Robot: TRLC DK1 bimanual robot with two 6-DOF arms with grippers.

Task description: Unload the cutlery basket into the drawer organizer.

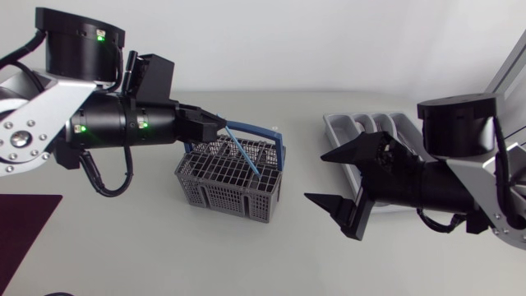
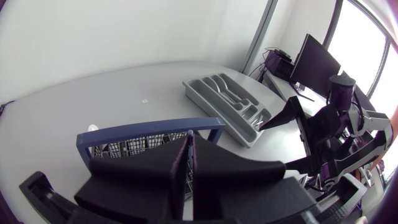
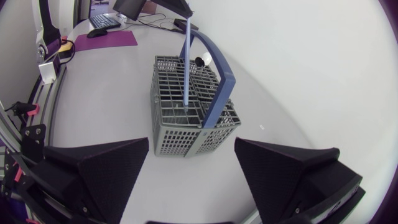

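Black left gripper point(image 1: 215, 128) is pinched narrow on the top end of a thin blue utensil point(image 1: 245, 154); its lower end sits in a cell of the grey cutlery basket point(image 1: 215, 191), just inside the blue handle point(image 1: 279, 144). Best move, I'd say: pull up along the shaft until the tip clears rim and handle, then carry toward 3 o'clock to the drawer organizer point(image 1: 374, 125) on the worktop point(image 1: 164, 247). Right gripper point(image 1: 316, 177) hangs wide open and empty between basket and organizer, so route around it.
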